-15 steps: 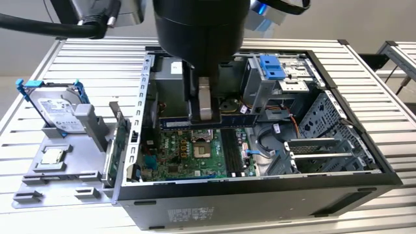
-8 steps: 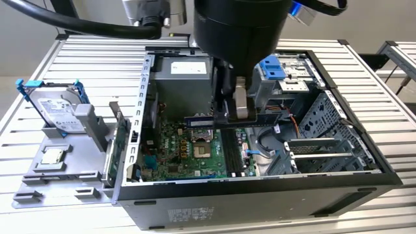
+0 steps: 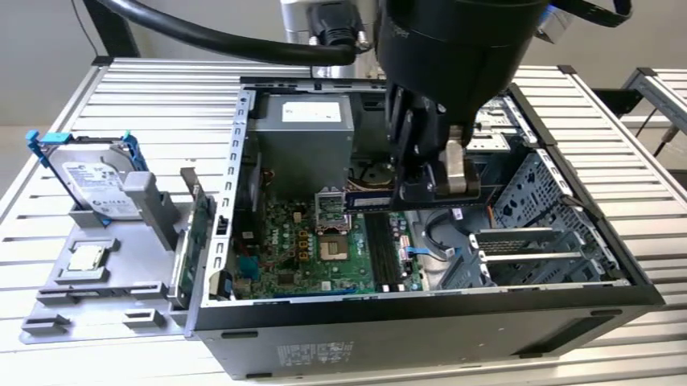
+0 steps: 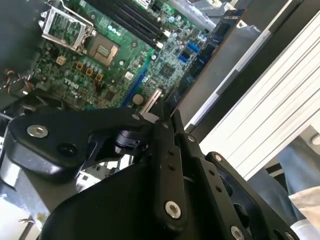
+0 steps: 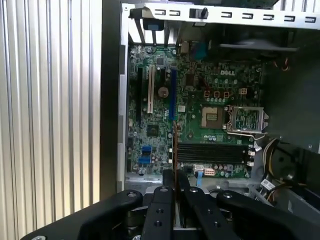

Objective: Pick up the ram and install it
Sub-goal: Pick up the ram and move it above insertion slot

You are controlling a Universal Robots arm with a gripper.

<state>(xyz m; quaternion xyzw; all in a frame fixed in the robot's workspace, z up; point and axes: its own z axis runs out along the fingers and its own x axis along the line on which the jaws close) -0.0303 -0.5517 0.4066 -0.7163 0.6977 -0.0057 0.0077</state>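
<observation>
The pincer [image 3: 429, 189] is down over the open computer case [image 3: 429, 330], pressed together on the ram [image 3: 365, 199] — the slim blue stick is pinched at one end and pokes out level, standing on its long edge, above the motherboard [image 3: 311, 241] inside the case. In the first wrist view the ram [image 5: 174, 145] shows edge-on as a thin line running out from between the black fingers [image 5: 162, 192], with the pincer [image 5: 175, 176] closed tight on it. The stick hangs up in the air inside the case, not touching the board, and the dark memory slots [image 5: 212, 152] lie on the board just beside its line — apart from it. The processor socket [image 5: 212, 116] sits on the board next to those slots. Outside the case, on the exterior view's left, a hard drive [image 3: 95, 183] stands upright in a grey holder on the slatted metal desk [image 3: 150, 96].
</observation>
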